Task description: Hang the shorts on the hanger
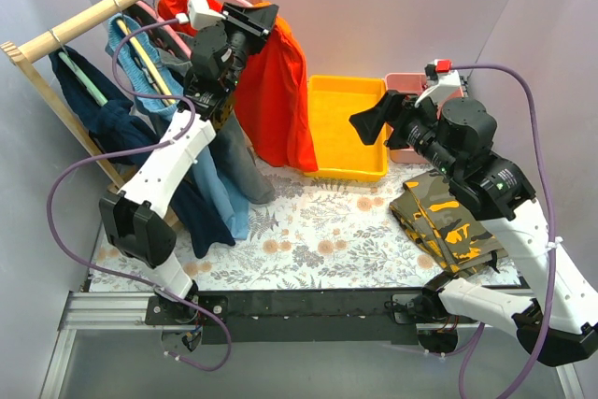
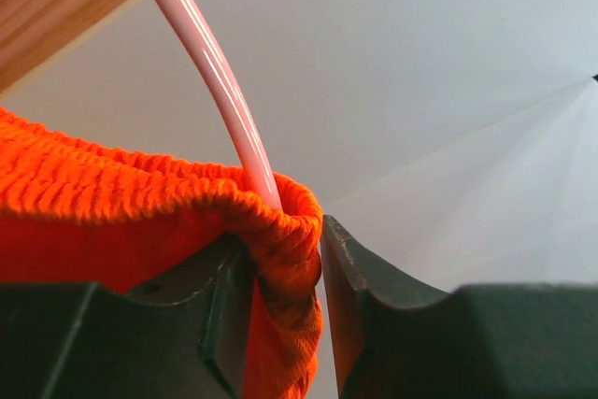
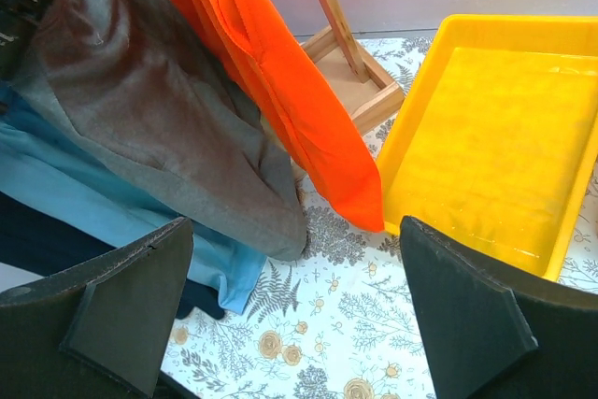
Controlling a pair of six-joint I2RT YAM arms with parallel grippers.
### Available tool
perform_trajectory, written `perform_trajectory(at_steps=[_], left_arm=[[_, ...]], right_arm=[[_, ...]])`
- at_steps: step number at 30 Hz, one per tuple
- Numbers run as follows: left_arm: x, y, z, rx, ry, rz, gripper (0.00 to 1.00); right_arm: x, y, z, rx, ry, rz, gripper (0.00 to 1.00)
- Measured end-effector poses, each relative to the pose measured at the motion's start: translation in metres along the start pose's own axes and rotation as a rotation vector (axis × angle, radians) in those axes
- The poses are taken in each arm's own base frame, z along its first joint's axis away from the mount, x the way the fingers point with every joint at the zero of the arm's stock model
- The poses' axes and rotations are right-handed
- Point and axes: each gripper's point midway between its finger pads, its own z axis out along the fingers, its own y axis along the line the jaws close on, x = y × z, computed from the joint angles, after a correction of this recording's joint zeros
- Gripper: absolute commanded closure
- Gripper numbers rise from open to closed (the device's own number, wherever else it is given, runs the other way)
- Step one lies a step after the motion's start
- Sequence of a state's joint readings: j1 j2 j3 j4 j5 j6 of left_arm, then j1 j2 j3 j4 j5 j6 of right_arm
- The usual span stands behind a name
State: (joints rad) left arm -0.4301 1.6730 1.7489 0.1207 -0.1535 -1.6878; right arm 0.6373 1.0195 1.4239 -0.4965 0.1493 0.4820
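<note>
Shorts, place: you have the shorts up at the far left, hanging beside the wooden rail, their hem just above the table.
Step in hand (a judgement): you seem to be seating the waistband over one arm of the hanger. The task looks close to done.
Doing it well: ease the pinched corner along the pink arm until the elastic sits past the bend, and only then let go. Pull gently, because the hanger is thin and could swing or tip. Check that the other side of the waistband is carried too, since a one-sided hang would likely slide off. None of the views shows that side clearly.
Shorts, look: they are bright orange-red, soft and limp. The ribbed elastic is bunched where it wraps the arm, and the legs fall in long folds. You cannot see the drawstring.
Hanger: it is a thin, glossy pink rod curving down from near the rail into the fold of the waistband. Its hook is on the rail.
Left gripper: it is raised high, its jaws pressed onto the gathered waistband corner right at the hanger's end.
Right gripper: its jaws are spread wide and hold nothing. It hovers over the table near the yellow tray, well apart from the shorts.
Around: a grey garment and blue denim hang just beside the shorts, and a camouflage garment lies folded at your right.
</note>
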Motion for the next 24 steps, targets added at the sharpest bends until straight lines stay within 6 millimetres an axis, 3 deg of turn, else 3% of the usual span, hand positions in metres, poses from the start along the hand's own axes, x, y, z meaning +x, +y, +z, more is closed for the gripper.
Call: perform_trajectory(at_steps=[3,4,7,10,11,13,17,24], left_arm=[[-0.003,-0.011,-0.007,0.023,0.014,0.011,0.53],[-0.004,-0.015,-0.011,0.029,0.018,0.016,0.43],[-0.011,-0.027,-0.026,0.041,0.028,0.037,0.41],[-0.018,-0.035,-0.049,0.046,0.041,0.06,0.32],[-0.019,-0.036,-0.058,0.047,0.049,0.067,0.18],[-0.022,-0.04,-0.074,0.053,0.063,0.085,0.02],[-0.021,-0.046,-0.103,0.066,0.111,0.121,0.02],[-0.003,-0.03,-0.133,0.036,0.232,0.198,0.02]], right_arm=[[0.004,-0.001,0.001,0.003,0.009,0.004,0.01],[0.005,-0.002,0.001,0.003,0.01,0.004,0.01],[0.008,-0.003,0.001,0.005,0.016,0.005,0.01],[0.011,-0.005,0.0,0.007,0.02,0.007,0.01],[0.013,-0.006,-0.001,0.007,0.021,0.007,0.01],[0.016,-0.007,-0.002,0.008,0.024,0.007,0.01],[0.02,-0.009,-0.005,0.006,0.03,0.007,0.01],[0.033,-0.012,-0.002,0.0,0.057,0.009,0.01]])
